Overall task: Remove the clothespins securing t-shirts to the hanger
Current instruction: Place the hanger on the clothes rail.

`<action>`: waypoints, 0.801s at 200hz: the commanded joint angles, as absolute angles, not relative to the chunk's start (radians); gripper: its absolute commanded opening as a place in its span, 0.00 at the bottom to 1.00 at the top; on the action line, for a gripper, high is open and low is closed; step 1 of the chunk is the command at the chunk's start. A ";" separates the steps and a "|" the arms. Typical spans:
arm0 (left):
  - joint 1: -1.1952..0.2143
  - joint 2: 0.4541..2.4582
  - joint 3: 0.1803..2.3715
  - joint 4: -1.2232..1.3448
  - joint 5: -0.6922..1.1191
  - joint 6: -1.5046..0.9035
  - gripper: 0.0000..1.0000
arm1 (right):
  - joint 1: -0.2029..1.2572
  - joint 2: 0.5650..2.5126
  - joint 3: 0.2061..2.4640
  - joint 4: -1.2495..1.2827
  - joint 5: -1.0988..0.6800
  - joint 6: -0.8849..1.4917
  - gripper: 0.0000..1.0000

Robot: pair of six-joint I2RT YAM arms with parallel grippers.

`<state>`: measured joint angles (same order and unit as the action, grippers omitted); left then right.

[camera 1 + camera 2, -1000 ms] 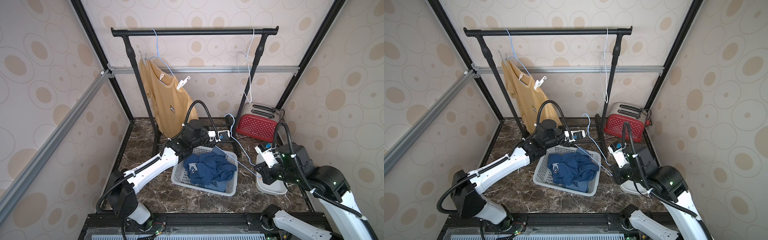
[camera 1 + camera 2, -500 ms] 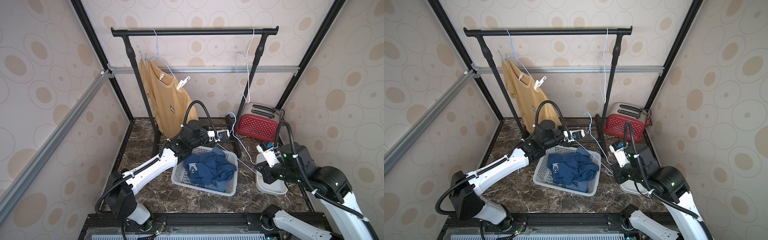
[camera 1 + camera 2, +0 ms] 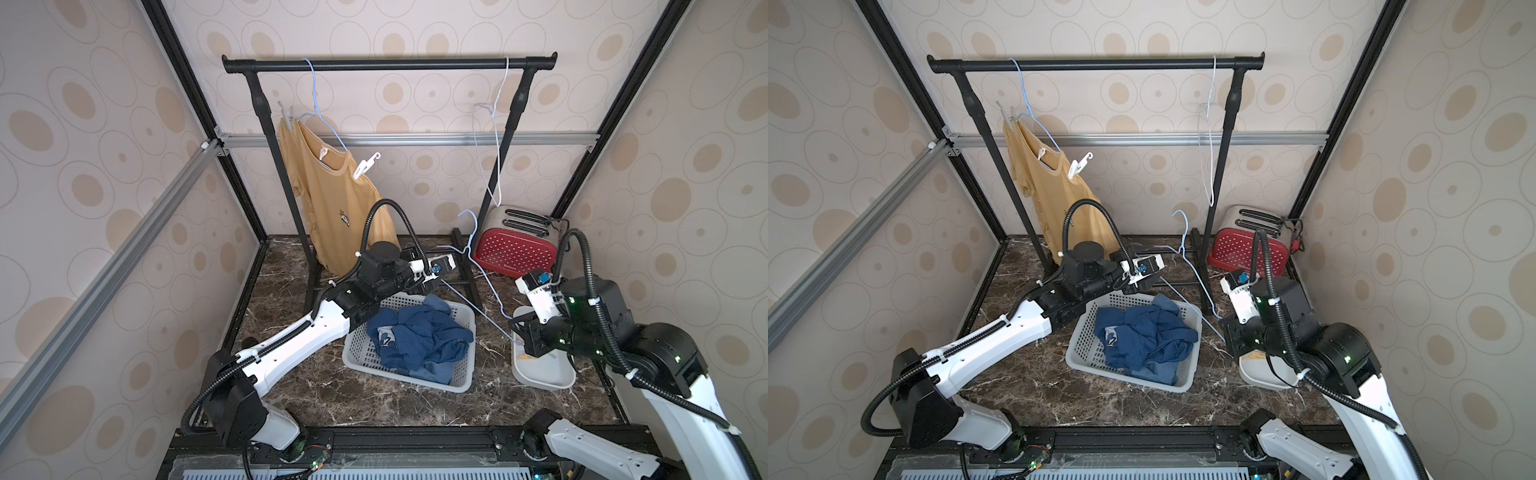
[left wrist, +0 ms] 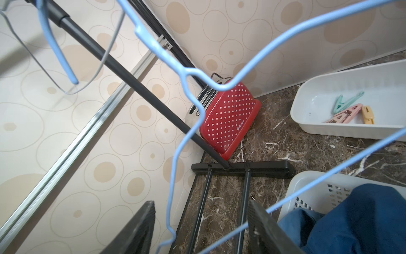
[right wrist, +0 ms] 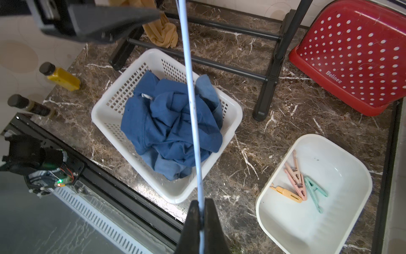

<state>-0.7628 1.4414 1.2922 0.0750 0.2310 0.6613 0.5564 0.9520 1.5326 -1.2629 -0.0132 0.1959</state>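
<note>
- My right gripper (image 5: 201,204), low centre of the right wrist view, is pressed together on the bare blue hanger (image 5: 191,99).
- Lower right there, loose pegs (image 5: 296,178) lie in the white tray (image 5: 369,182); blue shirts (image 5: 171,123) fill the basket (image 5: 103,105).
- My left gripper (image 4: 201,206) stands spread, the hanger wire passing between its fingers.
- Upper left in a top view, the yellow shirt (image 3: 332,199) hangs held by a white peg (image 3: 365,165); I judge that's next, once this hanger is put away.
</note>
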 commanded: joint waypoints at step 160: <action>-0.757 1.182 1.033 0.028 0.087 0.413 0.72 | 0.625 1.685 2.519 -1.021 0.228 0.303 0.00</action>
